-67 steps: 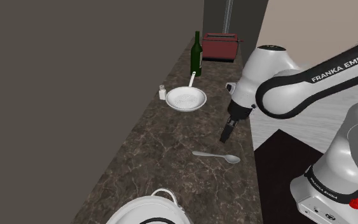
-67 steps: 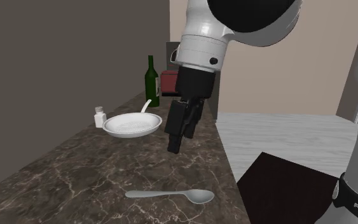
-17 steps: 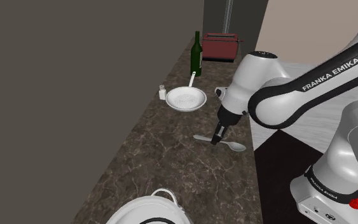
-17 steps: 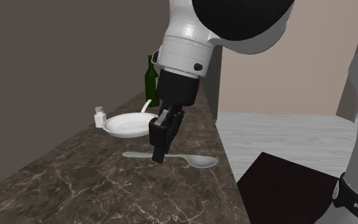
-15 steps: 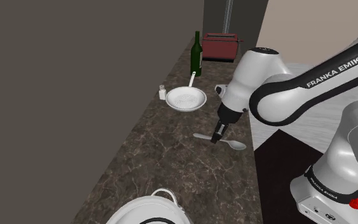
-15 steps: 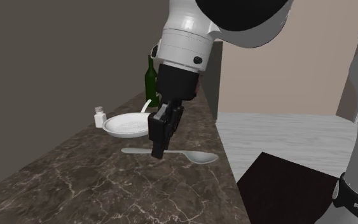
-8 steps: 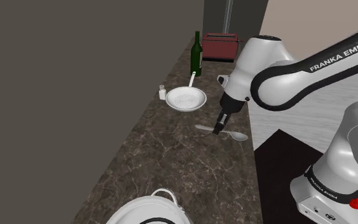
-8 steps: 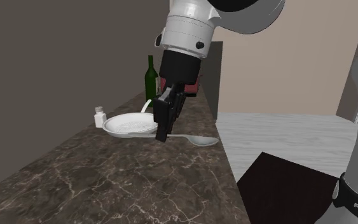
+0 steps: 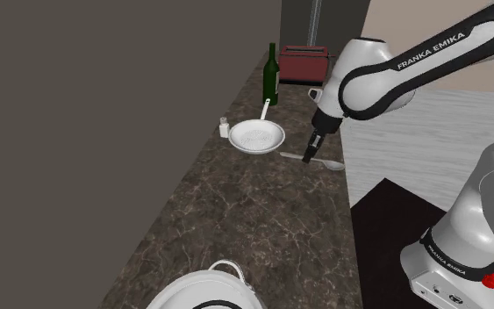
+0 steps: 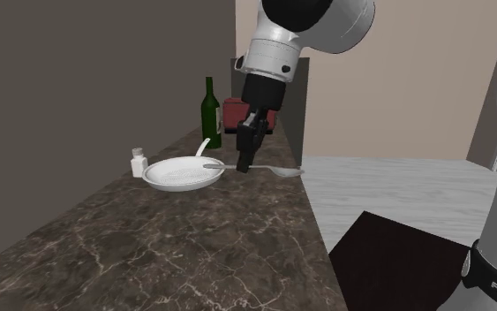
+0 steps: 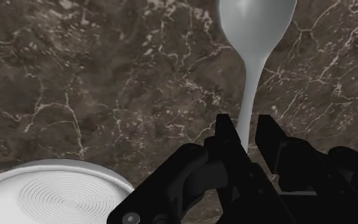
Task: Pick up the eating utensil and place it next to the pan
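The grey spoon point(image 11: 257, 19) is clamped by its handle between the two fingers of my claw point(image 11: 246, 127). The fingers press on the thin stem from both sides, and the bowl sticks out beyond the fingertips. In the shoulder view the spoon point(image 9: 331, 164) lies roughly level, with the claw point(image 9: 309, 158) gripping it near mid-handle. The bowl points to the bench's open edge and the handle end points to the pan point(image 9: 256, 136). In the second exterior view the spoon point(image 10: 286, 172) runs sideways under the claw point(image 10: 243, 166), and its handle tip reaches the near rim of the white pan point(image 10: 183, 174). I cannot tell whether the spoon sits on the surface or hangs just over it. In the wrist view the pan point(image 11: 56, 194) shows ringed grooves on its floor and lies just beside my fingers. Under all this is the dark, pale-veined stone bench point(image 9: 254, 219). Past the pan stand a small white shaker point(image 9: 225, 128), close to the pan's rim on the wall side, and a green bottle point(image 9: 271, 77), upright beyond the pan's handle. A red toaster point(image 9: 306, 63) sits at the bench's far end. A white rounded vessel point(image 9: 205, 290) sits at the near end, well apart from my claw.
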